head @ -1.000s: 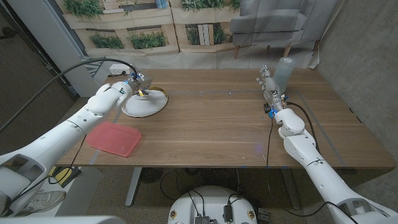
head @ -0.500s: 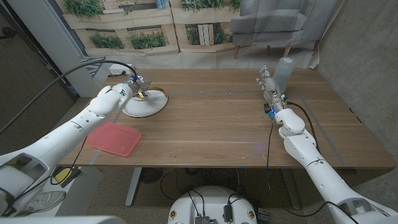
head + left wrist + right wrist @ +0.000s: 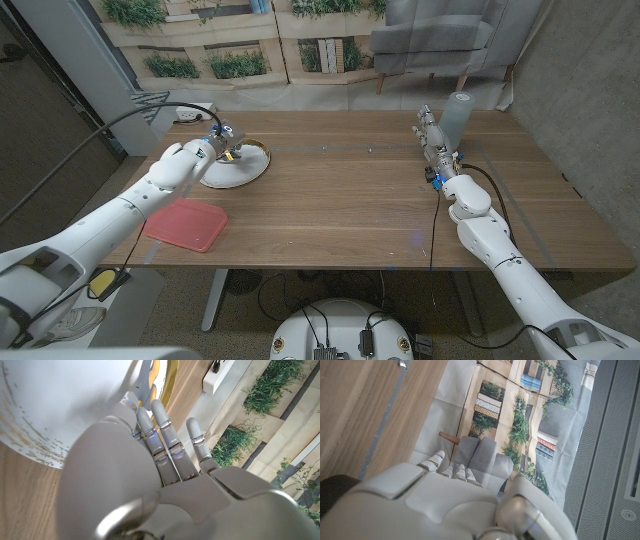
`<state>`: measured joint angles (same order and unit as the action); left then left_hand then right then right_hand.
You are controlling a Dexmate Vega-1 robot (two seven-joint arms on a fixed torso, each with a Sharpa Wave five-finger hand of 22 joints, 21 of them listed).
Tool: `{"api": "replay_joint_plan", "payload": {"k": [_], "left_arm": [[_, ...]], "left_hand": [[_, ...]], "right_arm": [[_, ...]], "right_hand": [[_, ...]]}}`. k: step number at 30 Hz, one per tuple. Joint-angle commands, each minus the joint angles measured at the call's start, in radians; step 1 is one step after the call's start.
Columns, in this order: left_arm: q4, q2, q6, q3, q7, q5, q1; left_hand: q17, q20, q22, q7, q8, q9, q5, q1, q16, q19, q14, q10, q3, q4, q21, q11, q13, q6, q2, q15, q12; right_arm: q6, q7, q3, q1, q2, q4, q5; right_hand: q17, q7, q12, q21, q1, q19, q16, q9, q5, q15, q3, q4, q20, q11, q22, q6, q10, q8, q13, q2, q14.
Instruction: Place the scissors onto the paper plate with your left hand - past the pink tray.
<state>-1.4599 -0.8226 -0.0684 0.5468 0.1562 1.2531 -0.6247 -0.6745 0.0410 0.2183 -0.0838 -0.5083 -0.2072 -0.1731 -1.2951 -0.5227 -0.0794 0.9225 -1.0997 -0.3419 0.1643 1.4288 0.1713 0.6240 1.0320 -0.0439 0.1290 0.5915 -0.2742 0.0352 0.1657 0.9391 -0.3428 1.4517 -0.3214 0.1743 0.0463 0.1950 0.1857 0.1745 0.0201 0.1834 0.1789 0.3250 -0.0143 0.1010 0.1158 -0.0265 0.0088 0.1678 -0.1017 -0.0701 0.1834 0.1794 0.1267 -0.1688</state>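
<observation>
- Pink tray (image 3: 185, 224) lies nearest, by the table's front edge.
- Past it, the left hand (image 3: 207, 146) hovers over the plate (image 3: 238, 167), pinching the scissors (image 3: 228, 152) just above its far rim; their long axis is unclear.
- Right hand (image 3: 432, 140) stands well apart; it is open and empty.

Bare tabletop (image 3: 350, 200) mid-table (wide).

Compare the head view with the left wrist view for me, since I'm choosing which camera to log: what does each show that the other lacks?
Head view alone: the pink tray, the right hand by the far table edge, and the whole wooden table. Left wrist view alone: the close-up speckled surface of the paper plate and the plant-print backdrop beyond. Shared: the left hand over the plate.
</observation>
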Motion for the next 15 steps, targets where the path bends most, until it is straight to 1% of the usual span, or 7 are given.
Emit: {"api": "replay_joint_plan", "payload": {"k": [1,11,15], "left_arm": [[0.021,0.004,-0.006,0.009,-0.028,-0.028,-0.013],[0.026,-0.004,0.006,0.007,-0.043,-0.057,-0.028],[0.024,0.001,-0.012,0.003,-0.045,-0.062,-0.038]], "left_hand": [[-0.003,-0.002,-0.002,0.085,0.001,-0.003,-0.005,-0.001,0.006,0.006,0.011,-0.012,-0.002,-0.004,0.006,0.001,0.006,0.100,0.003,0.110,-0.003],[-0.009,-0.006,-0.006,0.079,0.003,-0.002,-0.005,0.000,0.013,0.006,0.014,-0.022,-0.002,-0.004,0.012,0.005,0.004,0.104,0.003,0.110,-0.012],[-0.010,-0.007,-0.008,0.079,0.004,-0.002,-0.005,0.001,0.016,0.003,0.016,-0.023,-0.002,-0.005,0.015,0.006,0.004,0.105,0.004,0.110,-0.017]], "right_arm": [[0.009,-0.005,0.005,0.003,-0.005,0.011,0.006],[0.012,-0.013,0.001,0.015,-0.007,0.027,0.004],[0.012,-0.016,-0.001,0.023,-0.012,0.040,0.006]], "right_hand": [[0.002,-0.001,0.001,0.003,0.003,-0.003,-0.001,0.004,-0.005,0.002,0.001,-0.002,-0.025,-0.003,0.002,-0.002,0.002,0.004,0.004,-0.004,0.000],[0.002,-0.001,0.001,0.003,0.003,-0.003,0.000,0.004,-0.004,0.002,0.001,-0.002,-0.025,-0.003,0.002,-0.002,0.001,0.004,0.004,-0.004,0.000],[0.002,-0.001,0.001,0.003,0.003,-0.003,0.000,0.004,-0.004,0.002,0.001,-0.002,-0.025,-0.003,0.002,-0.002,0.002,0.004,0.004,-0.004,0.001]]}}
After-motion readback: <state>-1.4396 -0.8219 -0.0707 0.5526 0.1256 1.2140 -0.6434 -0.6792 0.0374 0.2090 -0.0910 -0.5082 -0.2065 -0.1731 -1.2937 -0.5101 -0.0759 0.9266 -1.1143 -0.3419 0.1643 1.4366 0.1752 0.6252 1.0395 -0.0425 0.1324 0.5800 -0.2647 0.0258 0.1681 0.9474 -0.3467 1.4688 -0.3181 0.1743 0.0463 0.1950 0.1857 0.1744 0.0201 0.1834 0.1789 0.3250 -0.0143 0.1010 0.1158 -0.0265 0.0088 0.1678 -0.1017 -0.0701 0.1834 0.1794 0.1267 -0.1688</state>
